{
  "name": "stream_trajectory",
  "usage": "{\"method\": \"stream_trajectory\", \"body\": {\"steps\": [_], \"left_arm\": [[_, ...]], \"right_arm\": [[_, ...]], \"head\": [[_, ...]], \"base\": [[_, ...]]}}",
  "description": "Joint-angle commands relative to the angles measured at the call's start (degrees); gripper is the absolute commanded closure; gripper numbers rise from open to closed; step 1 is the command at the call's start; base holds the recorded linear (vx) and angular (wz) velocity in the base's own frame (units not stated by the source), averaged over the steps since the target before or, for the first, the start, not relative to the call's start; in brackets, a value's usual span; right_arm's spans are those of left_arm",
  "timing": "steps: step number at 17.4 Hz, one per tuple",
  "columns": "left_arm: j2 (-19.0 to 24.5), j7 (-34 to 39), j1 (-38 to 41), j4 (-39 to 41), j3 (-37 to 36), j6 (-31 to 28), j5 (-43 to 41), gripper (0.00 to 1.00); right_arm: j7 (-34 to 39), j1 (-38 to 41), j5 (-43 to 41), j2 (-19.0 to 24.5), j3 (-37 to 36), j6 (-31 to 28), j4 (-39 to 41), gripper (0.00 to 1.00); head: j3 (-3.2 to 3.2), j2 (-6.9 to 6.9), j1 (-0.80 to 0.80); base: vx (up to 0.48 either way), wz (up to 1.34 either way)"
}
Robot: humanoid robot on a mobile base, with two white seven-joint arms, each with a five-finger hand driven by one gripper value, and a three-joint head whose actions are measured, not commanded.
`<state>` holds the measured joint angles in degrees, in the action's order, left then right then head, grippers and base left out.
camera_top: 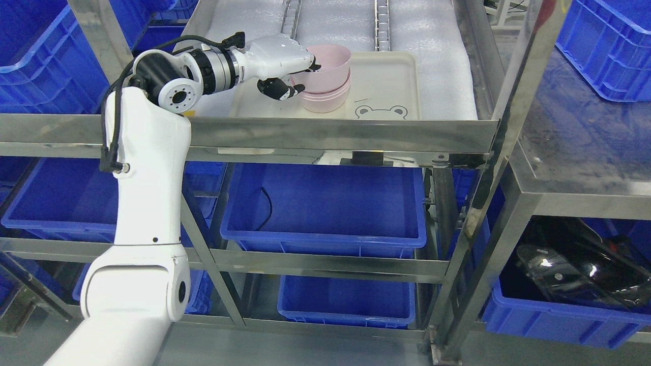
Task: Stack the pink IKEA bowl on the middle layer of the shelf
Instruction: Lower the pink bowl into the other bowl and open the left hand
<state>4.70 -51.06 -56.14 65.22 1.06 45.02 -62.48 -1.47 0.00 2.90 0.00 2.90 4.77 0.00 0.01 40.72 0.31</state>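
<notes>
Steel shelving (325,134) fills the view, its tiers lined with white foam on the level in use and loaded with blue plastic crates (325,208) below and to either side. On the foam-lined level sits a cream tray (386,86) printed with a frog face at its near edge. At the tray's left part stands a stack of pink bowls (325,96), the lower rims showing as nested bands. The top pink bowl (330,63) rests in the stack, seated slightly high and apparently a little tilted; whether it is fully nested cannot be told.

The left hand (287,68), reaching in from the white left arm (147,203) at the lower left, is closed on the near-left rim of the top pink bowl: upper fingers (305,63) hook over the rim and the dark-tipped thumb (279,90) lies against the outer wall just beside the stack. The right arm is not in view.

Judged from this arrangement, transport and placement look essentially complete, with the bowl already over and in contact with the stack. What appears to remain is letting the bowl settle level, releasing the grip, and withdrawing the hand clear of the shelf without dragging the rim or shifting the stack on the tray
</notes>
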Motion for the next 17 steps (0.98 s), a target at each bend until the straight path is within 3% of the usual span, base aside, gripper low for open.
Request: {"method": "stream_trajectory", "body": {"steps": [1, 11, 17], "left_arm": [[-0.66, 0.0, -0.9, -1.76, 0.52, -0.02, -0.89, 0.92], [1.27, 0.0, -1.95, -1.85, 1.49, -0.02, -2.03, 0.9], [0.39, 0.61, -1.43, -2.2, 0.79, -0.02, -1.94, 0.75]], "right_arm": [[-0.02, 1.23, 0.0, -1.0, 0.0, -0.03, 1.0, 0.0], [-0.02, 1.23, 0.0, -1.0, 0.0, -0.03, 1.0, 0.0], [-0.02, 1.23, 0.0, -1.0, 0.0, -0.03, 1.0, 0.0]], "head": [[0.0, 0.0, 0.0], [0.0, 0.0, 0.0], [0.0, 0.0, 0.0]], "base": [[0.0, 0.0], [0.0, 0.0], [0.0, 0.0]]}}
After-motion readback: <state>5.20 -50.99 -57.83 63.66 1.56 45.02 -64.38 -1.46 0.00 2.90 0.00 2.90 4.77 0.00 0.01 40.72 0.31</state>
